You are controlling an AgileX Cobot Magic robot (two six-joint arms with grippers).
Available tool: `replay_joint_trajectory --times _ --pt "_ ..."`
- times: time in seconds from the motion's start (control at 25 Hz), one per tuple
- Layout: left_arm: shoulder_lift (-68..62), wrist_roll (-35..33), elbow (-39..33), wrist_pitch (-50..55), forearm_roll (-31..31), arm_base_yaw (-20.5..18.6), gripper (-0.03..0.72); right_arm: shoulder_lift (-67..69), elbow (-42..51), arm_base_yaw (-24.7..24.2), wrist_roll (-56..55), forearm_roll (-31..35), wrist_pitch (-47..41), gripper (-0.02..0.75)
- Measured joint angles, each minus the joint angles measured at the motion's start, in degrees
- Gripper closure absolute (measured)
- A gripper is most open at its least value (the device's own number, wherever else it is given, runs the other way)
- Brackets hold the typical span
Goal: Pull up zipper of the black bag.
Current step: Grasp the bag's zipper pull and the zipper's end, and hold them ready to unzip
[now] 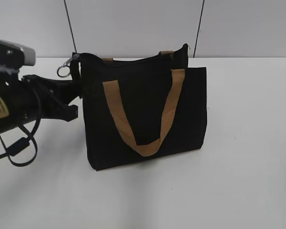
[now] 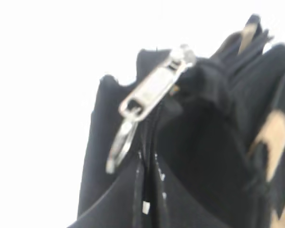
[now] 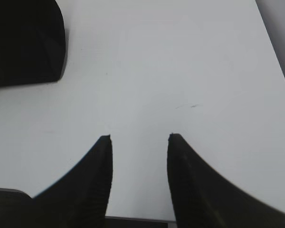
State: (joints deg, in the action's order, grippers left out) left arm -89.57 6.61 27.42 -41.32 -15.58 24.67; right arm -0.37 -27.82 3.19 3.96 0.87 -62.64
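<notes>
The black bag [image 1: 143,112] stands upright on the white table, with tan strap handles. Its zipper [image 1: 133,57] runs along the top edge. The silvery pull and ring [image 1: 66,68] hang off the top left corner. My left gripper [image 1: 76,98] is shut on the bag's left end, just below that corner. In the left wrist view the pull [image 2: 152,90] and ring [image 2: 119,145] sit right above the closed jaws [image 2: 147,190], which pinch black fabric. My right gripper [image 3: 139,138] is open and empty over bare table, with a corner of the bag [image 3: 23,42] at its upper left.
The white table [image 1: 248,167] stretches to the right of the bag and in front of it. A pale wall with two dark cables [image 1: 70,28] stands behind. The left arm's cable loop [image 1: 24,148] hangs at the left.
</notes>
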Motion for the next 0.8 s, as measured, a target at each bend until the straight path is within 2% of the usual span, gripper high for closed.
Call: replay_joint_trajectory --times 0.36,0.8 --pt "10.4 0.0 -0.1 1.5 2.3 0.0 0.694 0.0 0.0 0.0 0.0 0.0 0.0 0.430" --pt "12.4 0.0 0.0 1.9 2.6 0.0 0.694 0.0 0.0 0.0 0.0 0.1 0.0 0.430"
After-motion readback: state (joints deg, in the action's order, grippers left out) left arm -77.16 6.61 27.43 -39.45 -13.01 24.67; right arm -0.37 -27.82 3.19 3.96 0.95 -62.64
